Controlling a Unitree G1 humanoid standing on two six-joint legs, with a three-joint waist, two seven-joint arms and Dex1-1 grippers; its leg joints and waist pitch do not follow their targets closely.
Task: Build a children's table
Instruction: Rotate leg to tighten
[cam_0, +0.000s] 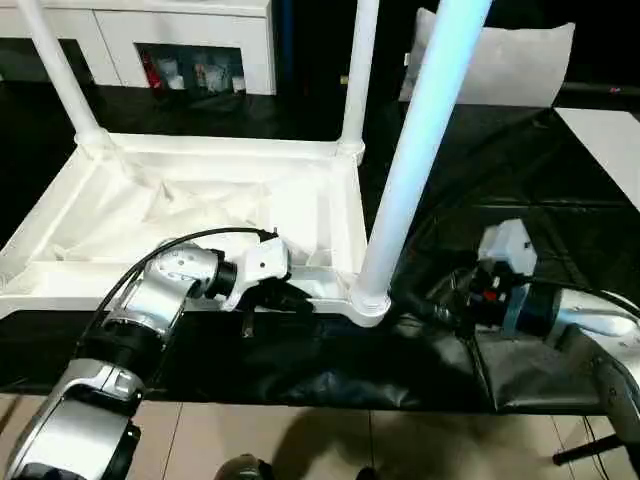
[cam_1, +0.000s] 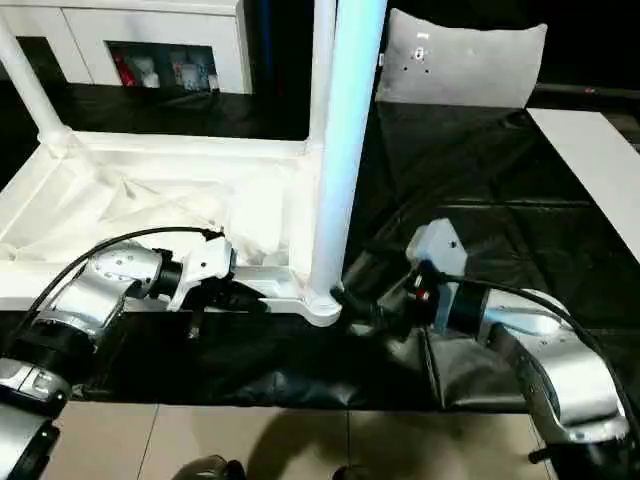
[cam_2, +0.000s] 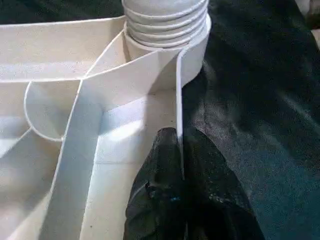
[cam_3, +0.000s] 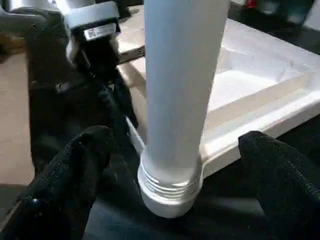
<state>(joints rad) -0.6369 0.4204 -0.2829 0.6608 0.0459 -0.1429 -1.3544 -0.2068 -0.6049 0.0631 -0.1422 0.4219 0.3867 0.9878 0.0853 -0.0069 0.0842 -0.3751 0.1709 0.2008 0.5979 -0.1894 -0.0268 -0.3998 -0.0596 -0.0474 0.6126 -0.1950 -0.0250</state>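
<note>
- A black-covered bench (cam_0: 520, 160) carries the work.
- The white table (cam_0: 200, 215) lies upside down on it toward 9 o'clock, legs up.
- A white sheet (cam_0: 505, 60) lies at 1 o'clock, a white panel (cam_0: 605, 140) at 3 o'clock.

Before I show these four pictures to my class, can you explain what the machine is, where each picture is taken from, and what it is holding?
It is a humanoid robot with two silver arms. Two pictures come from its head, looking down; one comes from each wrist. A white children's table lies upside down on a black-covered work surface, with three legs standing up. The left gripper pinches the table's rim near a corner socket. The right gripper is open, its fingers either side of the nearest leg.
</note>
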